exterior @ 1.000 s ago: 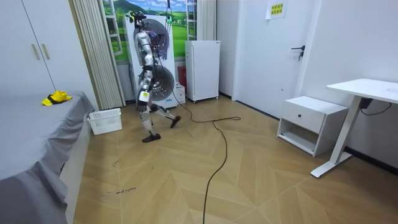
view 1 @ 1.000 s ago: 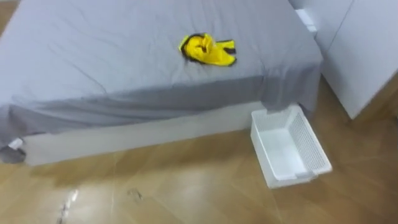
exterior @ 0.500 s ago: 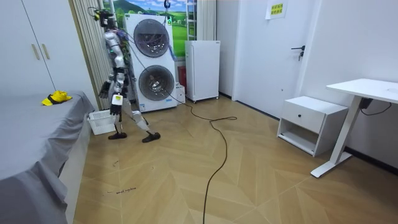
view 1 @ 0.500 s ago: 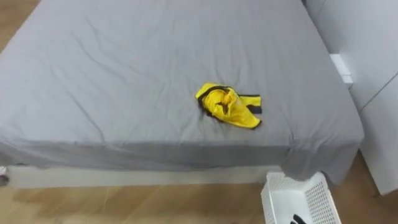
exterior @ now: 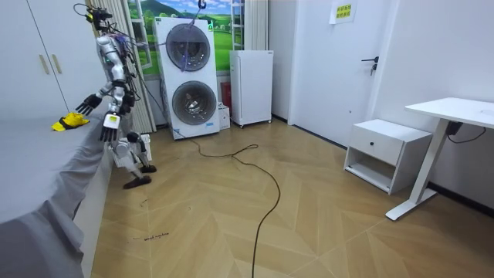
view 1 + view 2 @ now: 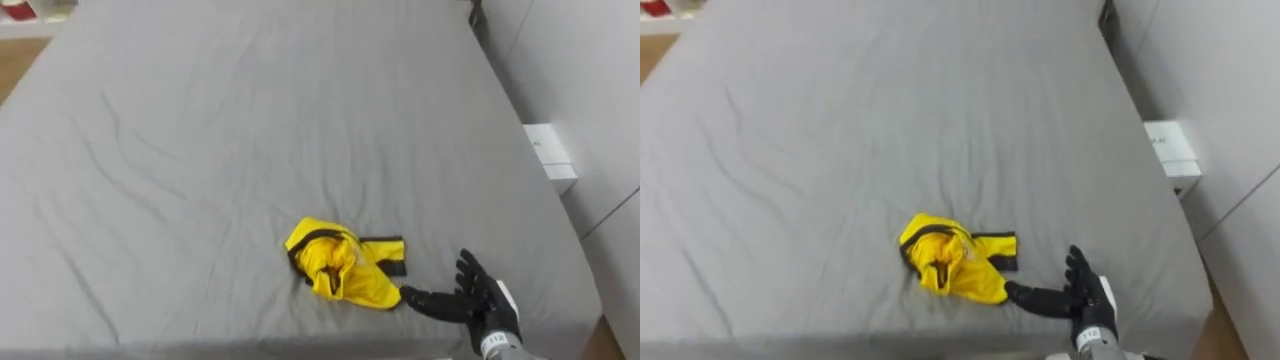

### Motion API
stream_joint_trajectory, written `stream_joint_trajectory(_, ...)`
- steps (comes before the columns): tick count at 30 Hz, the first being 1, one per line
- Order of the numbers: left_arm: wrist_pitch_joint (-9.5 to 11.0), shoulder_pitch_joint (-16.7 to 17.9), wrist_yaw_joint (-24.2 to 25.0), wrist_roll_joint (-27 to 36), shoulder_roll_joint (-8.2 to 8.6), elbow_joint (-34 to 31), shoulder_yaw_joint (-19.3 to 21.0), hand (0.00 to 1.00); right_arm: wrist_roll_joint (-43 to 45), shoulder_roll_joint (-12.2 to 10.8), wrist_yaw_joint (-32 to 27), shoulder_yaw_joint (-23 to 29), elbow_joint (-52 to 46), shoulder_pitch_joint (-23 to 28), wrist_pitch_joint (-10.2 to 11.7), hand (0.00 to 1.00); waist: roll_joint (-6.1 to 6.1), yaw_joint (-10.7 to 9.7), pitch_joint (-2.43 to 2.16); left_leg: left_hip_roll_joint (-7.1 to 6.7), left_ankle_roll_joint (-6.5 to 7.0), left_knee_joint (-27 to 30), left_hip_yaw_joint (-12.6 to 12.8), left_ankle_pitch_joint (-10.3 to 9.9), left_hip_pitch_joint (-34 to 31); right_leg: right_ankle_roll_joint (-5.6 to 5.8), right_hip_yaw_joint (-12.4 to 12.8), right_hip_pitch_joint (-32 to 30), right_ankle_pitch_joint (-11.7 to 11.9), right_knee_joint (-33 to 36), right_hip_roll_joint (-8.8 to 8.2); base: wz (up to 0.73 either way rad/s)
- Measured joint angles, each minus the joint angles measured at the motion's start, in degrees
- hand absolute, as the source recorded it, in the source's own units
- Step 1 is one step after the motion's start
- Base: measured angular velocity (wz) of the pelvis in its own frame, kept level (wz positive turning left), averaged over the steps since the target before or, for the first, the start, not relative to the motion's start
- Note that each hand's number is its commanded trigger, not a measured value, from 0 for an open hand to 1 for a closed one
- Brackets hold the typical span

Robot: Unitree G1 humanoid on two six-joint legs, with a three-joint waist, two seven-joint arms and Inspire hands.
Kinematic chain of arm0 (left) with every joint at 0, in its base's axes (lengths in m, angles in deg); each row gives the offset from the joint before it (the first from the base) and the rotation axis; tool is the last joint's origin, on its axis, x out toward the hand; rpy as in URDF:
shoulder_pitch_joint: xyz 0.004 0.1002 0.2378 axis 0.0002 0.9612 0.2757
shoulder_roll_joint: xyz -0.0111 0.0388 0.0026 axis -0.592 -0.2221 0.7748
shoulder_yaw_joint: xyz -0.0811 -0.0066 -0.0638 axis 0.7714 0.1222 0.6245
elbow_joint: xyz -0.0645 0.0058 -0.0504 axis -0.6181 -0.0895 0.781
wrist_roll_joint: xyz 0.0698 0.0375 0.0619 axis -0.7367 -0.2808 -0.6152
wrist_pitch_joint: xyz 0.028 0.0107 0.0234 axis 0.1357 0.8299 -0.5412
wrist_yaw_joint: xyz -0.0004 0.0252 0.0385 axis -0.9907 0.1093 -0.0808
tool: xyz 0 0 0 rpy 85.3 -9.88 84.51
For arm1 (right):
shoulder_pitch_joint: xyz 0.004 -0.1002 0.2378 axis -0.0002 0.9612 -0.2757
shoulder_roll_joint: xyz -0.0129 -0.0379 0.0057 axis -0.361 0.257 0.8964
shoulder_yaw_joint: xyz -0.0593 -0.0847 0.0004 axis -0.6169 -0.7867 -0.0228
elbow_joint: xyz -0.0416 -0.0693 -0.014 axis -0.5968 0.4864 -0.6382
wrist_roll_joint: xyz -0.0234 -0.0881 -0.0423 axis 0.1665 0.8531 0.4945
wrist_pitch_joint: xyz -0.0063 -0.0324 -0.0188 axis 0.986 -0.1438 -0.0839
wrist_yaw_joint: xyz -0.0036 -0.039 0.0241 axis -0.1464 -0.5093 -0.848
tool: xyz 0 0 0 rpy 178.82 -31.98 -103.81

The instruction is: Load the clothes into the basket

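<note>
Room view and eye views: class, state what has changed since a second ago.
The robot has walked from the washing machines to the edge of the bed, and its right hand now reaches, open, toward the yellow garment without holding it. The garment lies where it was on the bed.

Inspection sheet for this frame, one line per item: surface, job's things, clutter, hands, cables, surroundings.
surface: bed with a creased grey sheet.
job's things: yellow garment crumpled near the bed's near edge; white basket on the floor by the bed, partly behind the robot's legs.
clutter: nothing seen.
hands: right hand open, reaching toward the garment, not holding it; left hand hangs at its side.
cables: nothing seen beyond the robot's own.
surroundings: stacked washing machines, white fridge, nightstand, desk.
</note>
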Motion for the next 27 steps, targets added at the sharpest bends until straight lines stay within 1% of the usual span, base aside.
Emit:
stream_joint_trajectory(1, -0.01, 0.30, 0.02, -0.11, -0.02, -0.01, -0.07, 0.00, 0.79, 0.04, -0.03, -0.30, -0.52, 0.24, -0.07, 0.00, -0.37, -0.10, -0.11, -0.73, 0.10, -1.36, -0.34, 0.45, 1.12, 0.27, 0.37, 0.03, -0.03, 0.15, -0.48, -0.17)
stream_joint_trajectory(2, -0.15, 0.52, 0.15, -0.15, -0.05, 0.07, -0.20, 0.00, 2.11, 0.05, -0.07, -0.57, -1.53, 0.48, -0.07, 0.00, -1.14, -0.50, -0.09, -2.07, 0.57, -3.87, -0.44, 0.84, 2.86, 1.04, 0.72, 0.51, -0.38, -0.29, -1.00, 0.00)
stream_joint_trajectory(3, -0.25, 0.35, 0.14, -0.24, 0.15, 0.01, -0.21, 0.00, 3.07, 0.08, -0.53, -0.50, -1.85, 0.56, -0.05, 0.00, -1.59, -0.75, 0.02, -2.88, 0.82, -5.71, -0.52, 1.36, 3.86, 1.72, 0.88, 0.81, -0.09, -1.49, -1.24, 0.00)
stream_joint_trajectory(5, -0.24, 0.23, 0.11, -0.56, 0.06, 0.17, -0.16, 0.00, 4.48, 0.07, -1.40, -0.58, -2.98, 0.62, -0.08, 0.00, -1.97, -0.56, -0.02, -3.80, 0.93, -7.02, -0.13, 1.42, 4.17, 2.16, 0.93, 1.36, 0.19, -2.73, -1.52, -0.03)
stream_joint_trajectory(6, -0.24, 0.04, 0.19, -0.63, -0.07, 0.50, -0.08, 0.00, 5.47, 0.05, -1.57, -0.63, -4.43, 0.66, -0.08, 0.00, -2.17, -0.50, 0.16, -4.04, 1.10, -7.71, -0.07, 1.52, 4.29, 2.26, 1.01, 1.21, 0.26, -2.87, -1.69, -0.04)
stream_joint_trajectory(9, -0.58, -1.67, 0.53, -0.74, -0.34, 2.68, -0.09, 0.00, 7.17, 0.09, -1.64, -1.66, -6.38, 0.28, 0.08, 0.00, -2.59, -0.13, 0.43, -4.46, 1.27, -8.84, -0.13, 1.69, 4.35, 2.53, 1.27, 1.10, 0.42, -3.92, -1.88, 0.00)
stream_joint_trajectory(10, -0.82, -1.92, 0.71, -0.75, -0.37, 2.88, -0.09, 0.00, 7.60, 0.09, -1.61, -2.06, -6.44, 0.21, 0.11, 0.00, -2.59, -0.06, 0.45, -4.50, 1.27, -8.85, -0.34, 1.69, 4.28, 2.58, 1.10, 1.13, 0.45, -4.02, -1.89, 0.08)
stream_joint_trajectory(11, -1.30, -2.36, 1.10, -1.33, -0.65, 3.05, -0.09, 0.00, 8.38, 0.11, -1.57, -3.31, -6.74, 0.23, 0.10, 0.00, -2.57, -0.12, 0.46, -4.67, 1.27, -8.86, -0.75, 1.69, 3.99, 2.70, 0.42, 1.29, 0.53, -4.47, -1.96, 0.19)
stream_joint_trajectory(13, -2.14, -3.62, 1.54, -2.44, -0.93, 3.08, -0.12, 0.00, 9.03, 0.10, -0.82, -5.70, -7.75, 0.22, 0.00, 0.00, -2.48, -0.14, 0.53, -4.85, 1.30, -8.90, -1.53, 1.71, 3.14, 2.75, 0.02, 0.92, 0.56, -4.79, -1.98, 0.20)
stream_joint_trajectory(16, -2.84, -4.52, 1.74, -3.31, -0.97, 3.20, -0.13, 0.00, 10.95, 0.11, -0.32, -7.94, -8.62, 0.13, -0.36, 0.00, -2.40, -0.13, 0.60, -4.88, 1.32, -9.26, -1.56, 1.72, 2.89, 2.75, -0.89, 0.64, 0.56, -4.80, -2.03, 0.08)
stream_joint_trajectory(17, -3.44, -5.10, 1.84, -3.72, -1.09, 3.23, -0.14, 0.00, 12.45, 0.08, 0.00, -8.60, -9.12, 0.11, -0.48, 0.00, -2.43, -0.07, 0.58, -4.88, 1.36, -9.34, -1.59, 1.77, 2.41, 2.75, -1.03, 0.21, 0.56, -4.78, -2.03, 0.03)
stream_joint_trajectory(20, -3.97, -5.42, 2.35, -4.01, -1.43, 3.27, -0.18, 0.00, 15.06, 0.25, 1.20, -11.35, -10.88, 0.08, -1.81, 0.00, -2.56, 0.10, 0.62, -4.90, 1.38, -9.46, -1.61, 1.93, 1.68, 2.75, -1.06, -0.49, 0.56, -4.74, -2.04, 0.01)
stream_joint_trajectory(21, -4.58, -5.42, 2.44, -3.79, -1.71, 3.28, -0.33, 0.00, 15.35, 0.26, 1.63, -12.74, -10.92, 0.09, -2.57, 0.00, -2.75, 0.00, 0.58, -4.90, 1.38, -9.48, -1.61, 1.93, 1.64, 2.75, -1.09, -0.53, 0.56, -4.74, -2.04, 0.00)
stream_joint_trajectory(23, -4.94, -5.48, 2.49, -3.12, -2.12, 3.29, -0.81, 0.00, 15.40, 0.27, 2.69, -14.10, -10.98, 0.07, -3.76, 0.00, -3.03, 0.00, 0.57, -4.91, 1.38, -9.48, -1.61, 1.93, 1.20, 2.75, -1.12, -0.96, 0.56, -4.74, -2.04, 0.00)
stream_joint_trajectory(26, -5.80, -5.50, 2.60, -2.29, -2.37, 3.37, -0.83, 0.00, 15.41, 0.20, 3.83, -15.51, -10.82, 0.44, -5.33, 0.00, -3.53, -0.07, 0.73, -4.99, 1.41, -9.42, -1.71, 1.95, 0.78, 2.76, -1.35, -1.25, 0.57, -4.77, -2.12, 0.03)
stream_joint_trajectory(27, -5.82, -5.50, 2.66, -2.29, -2.63, 3.23, -0.77, 0.00, 15.51, 0.09, 4.38, -15.70, -10.78, 0.67, -5.42, 0.00, -3.86, -0.25, 0.79, -5.02, 1.41, -9.25, -2.04, 1.95, 0.31, 2.76, -1.70, -1.45, 0.57, -4.81, -2.12, 0.11)
